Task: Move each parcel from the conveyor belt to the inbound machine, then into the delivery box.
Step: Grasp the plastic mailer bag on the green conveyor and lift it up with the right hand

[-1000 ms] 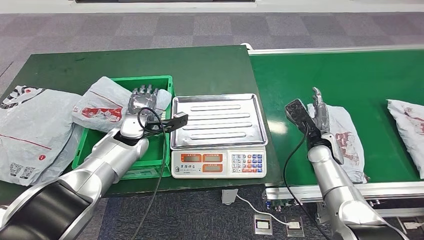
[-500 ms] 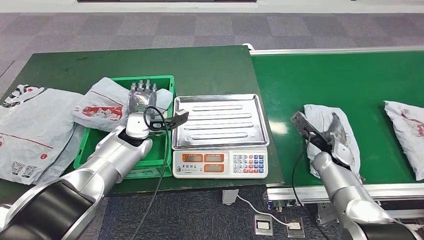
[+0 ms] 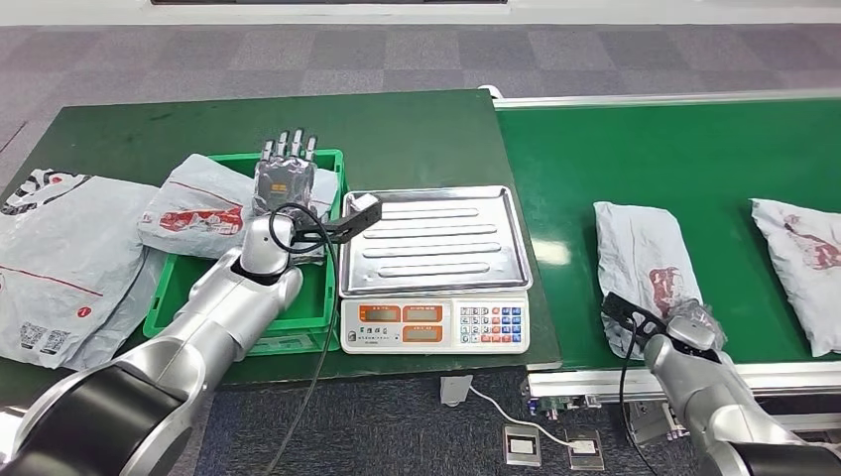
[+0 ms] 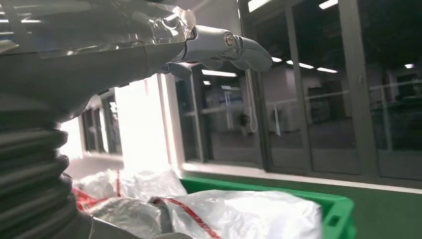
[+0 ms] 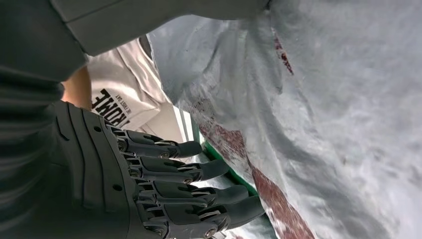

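Both hands moved; right hand point(image 3: 691, 329) now at parcel's near end

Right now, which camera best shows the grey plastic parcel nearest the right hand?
The head view: the whole grey plastic parcel lies on the green belt. The right wrist view shows its wrinkled surface close up.

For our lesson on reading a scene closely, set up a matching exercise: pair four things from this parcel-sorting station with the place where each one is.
Things:
1. Silver metal weighing tray
2. Green plastic crate
3. Grey parcel with red print nearest the right hand
4. Left hand

Places:
A. On the green conveyor belt
B. Above the crate
C. On top of the scale
D. On the green table, left of the scale

Pairs: 1-C, 2-D, 3-A, 4-B
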Robot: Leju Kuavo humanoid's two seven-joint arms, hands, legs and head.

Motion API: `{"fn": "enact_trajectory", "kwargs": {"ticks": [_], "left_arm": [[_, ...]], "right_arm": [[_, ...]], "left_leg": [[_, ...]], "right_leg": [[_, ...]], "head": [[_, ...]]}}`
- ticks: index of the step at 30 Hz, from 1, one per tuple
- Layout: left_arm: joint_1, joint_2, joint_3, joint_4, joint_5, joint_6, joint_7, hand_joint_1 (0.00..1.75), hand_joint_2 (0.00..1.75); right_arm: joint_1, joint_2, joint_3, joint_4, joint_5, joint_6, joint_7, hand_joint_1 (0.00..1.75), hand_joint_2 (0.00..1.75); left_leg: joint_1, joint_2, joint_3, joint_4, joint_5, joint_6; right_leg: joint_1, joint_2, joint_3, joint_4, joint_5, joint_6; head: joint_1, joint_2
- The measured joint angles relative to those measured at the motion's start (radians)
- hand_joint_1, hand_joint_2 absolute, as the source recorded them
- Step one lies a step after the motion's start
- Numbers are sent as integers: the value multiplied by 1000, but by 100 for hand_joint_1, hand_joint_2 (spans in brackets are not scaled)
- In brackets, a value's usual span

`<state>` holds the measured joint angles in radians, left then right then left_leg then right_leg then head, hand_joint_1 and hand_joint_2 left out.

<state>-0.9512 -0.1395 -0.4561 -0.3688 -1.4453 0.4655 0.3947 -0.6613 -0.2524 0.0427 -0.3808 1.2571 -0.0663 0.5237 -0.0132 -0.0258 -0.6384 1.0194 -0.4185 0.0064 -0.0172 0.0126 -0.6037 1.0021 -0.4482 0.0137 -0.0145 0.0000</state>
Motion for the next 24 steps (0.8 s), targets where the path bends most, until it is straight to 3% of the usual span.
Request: {"fn": "enact_trajectory", "kwargs": {"ticks": [6, 18, 22, 24], "left_arm": [[19, -17, 81, -27, 70, 26, -111, 0, 175], [27, -29, 134, -44, 78, 27, -116, 0, 175], [28, -31, 135, -45, 87, 26, -124, 0, 175], [43, -46, 149, -63, 174, 17, -207, 0, 175]], "right_arm": [[0, -3, 0, 12, 11, 22, -7, 0, 175], [-1, -3, 0, 20, 11, 24, -7, 0, 175], [-3, -3, 0, 22, 10, 30, -14, 175, 175], [-10, -3, 0, 24, 8, 84, -74, 175, 175]], "left_leg": [[0, 0, 0, 0, 0, 0], [0, 0, 0, 0, 0, 0], [0, 0, 0, 0, 0, 0], [0, 0, 0, 0, 0, 0]], "right_leg": [[0, 0, 0, 0, 0, 0], [0, 0, 1, 0, 0, 0], [0, 0, 1, 0, 0, 0], [0, 0, 1, 0, 0, 0]], "head": [[0, 0], [0, 0], [0, 0], [0, 0]]}}
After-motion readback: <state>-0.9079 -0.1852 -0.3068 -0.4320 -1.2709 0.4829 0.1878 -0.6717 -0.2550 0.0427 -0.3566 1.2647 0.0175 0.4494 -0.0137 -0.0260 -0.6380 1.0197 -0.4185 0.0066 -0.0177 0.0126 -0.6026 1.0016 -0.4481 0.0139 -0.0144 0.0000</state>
